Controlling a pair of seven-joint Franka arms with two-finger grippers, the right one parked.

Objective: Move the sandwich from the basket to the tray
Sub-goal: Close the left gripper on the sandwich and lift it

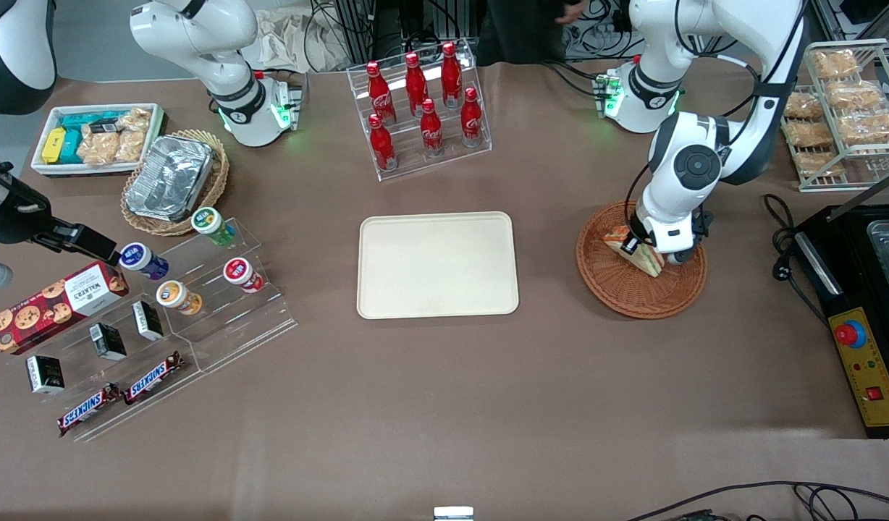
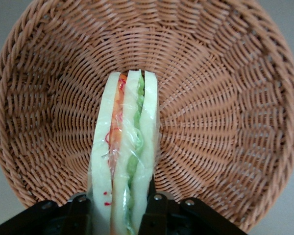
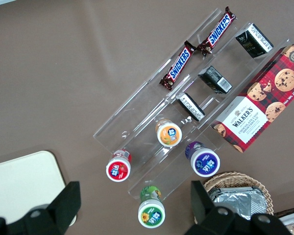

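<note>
Sandwich (image 2: 123,161), clear-wrapped with orange-red and green filling between white bread, stands on edge in the reddish-brown wicker basket (image 1: 618,293), pinched between the fingers of the left gripper (image 2: 118,215). The cream tray (image 1: 437,265) lies bare toward the parked arm. Snickers bars (image 1: 120,395) and a Walkers cookie box (image 1: 53,306) sit near the front camera; Coca-Cola bottles (image 1: 424,108) stand farthest.

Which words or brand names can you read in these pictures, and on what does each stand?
"SNICKERS": two bars on the clear rack.
"WALKERS": red cookie box.
"Coca-Cola" script: red bottles.
Cup lids, black boxes: too small to read.
Gripper holds the sandwich in the basket: no text.
</note>
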